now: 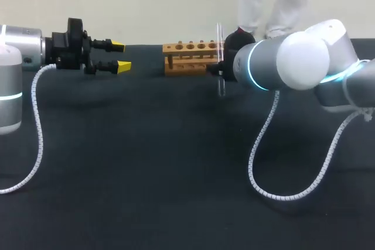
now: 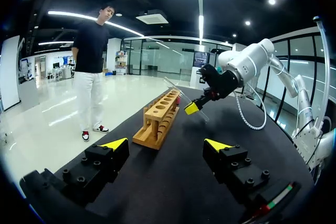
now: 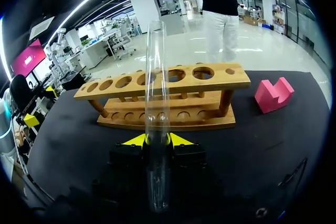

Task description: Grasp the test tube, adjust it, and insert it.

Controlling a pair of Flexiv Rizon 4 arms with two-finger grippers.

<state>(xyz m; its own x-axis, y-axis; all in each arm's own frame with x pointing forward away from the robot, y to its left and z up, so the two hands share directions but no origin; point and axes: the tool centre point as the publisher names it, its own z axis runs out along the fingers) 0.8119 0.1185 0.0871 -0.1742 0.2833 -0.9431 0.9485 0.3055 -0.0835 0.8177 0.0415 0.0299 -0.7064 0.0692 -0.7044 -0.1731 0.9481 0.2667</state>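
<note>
Holding the test tube (image 3: 156, 77) tilted in the right claw (image 3: 156, 140), left claw (image 2: 165, 145) released, yet to insert it into the rack (image 3: 210, 80) ahead.

Soft overhead light leaves faint shadows on the table (image 1: 146, 203).

black matte table (image 1: 146, 191) spans whole view; far edge straight; soft even light on top.

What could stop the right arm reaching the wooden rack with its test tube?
Probably nothing, so likely yes. The right gripper holds the test tube at a slant just before the wooden rack, whose holes look empty. The pink block lies aside, and the left gripper hangs well apart.
</note>
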